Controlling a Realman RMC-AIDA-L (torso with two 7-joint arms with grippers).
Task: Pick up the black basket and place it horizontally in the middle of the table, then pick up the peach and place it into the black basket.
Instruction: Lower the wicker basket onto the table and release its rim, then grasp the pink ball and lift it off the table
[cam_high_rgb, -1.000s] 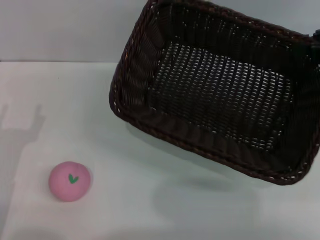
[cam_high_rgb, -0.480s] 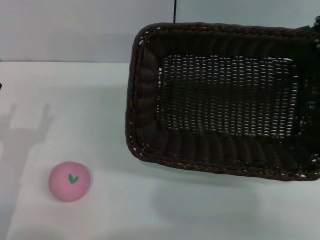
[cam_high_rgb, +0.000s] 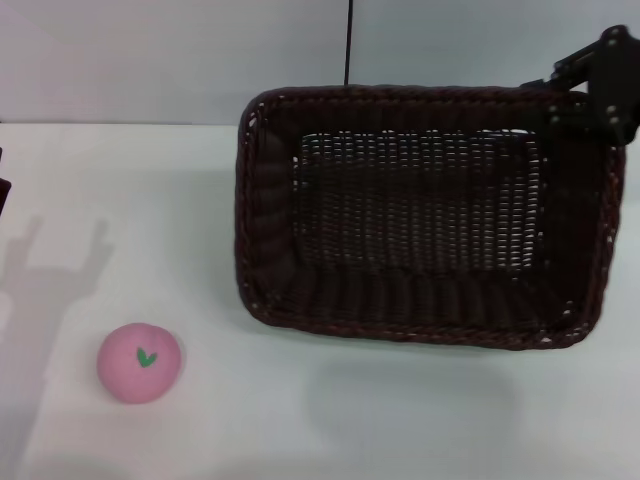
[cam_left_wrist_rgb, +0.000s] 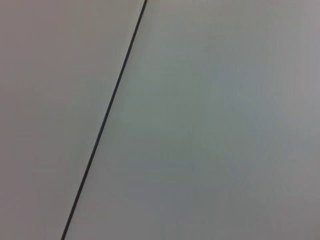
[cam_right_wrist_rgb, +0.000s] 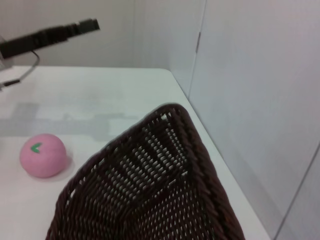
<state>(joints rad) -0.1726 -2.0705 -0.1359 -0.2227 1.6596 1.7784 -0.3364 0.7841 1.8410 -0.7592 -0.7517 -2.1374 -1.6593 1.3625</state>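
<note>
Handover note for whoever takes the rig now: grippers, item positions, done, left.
Right gripper: at the far right corner of the black basket; the grip itself is not visible.
Left gripper: not visible in the head view. In the right wrist view a dark arm part shows beyond the peach.
Black basket: held above the table, long side across, right of centre.
Peach: on the table near the front left, apart from the basket, untouched.
Done: basket picked up.
Left: set the basket down and release it, then pick the peach and put it in the basket.
</note>
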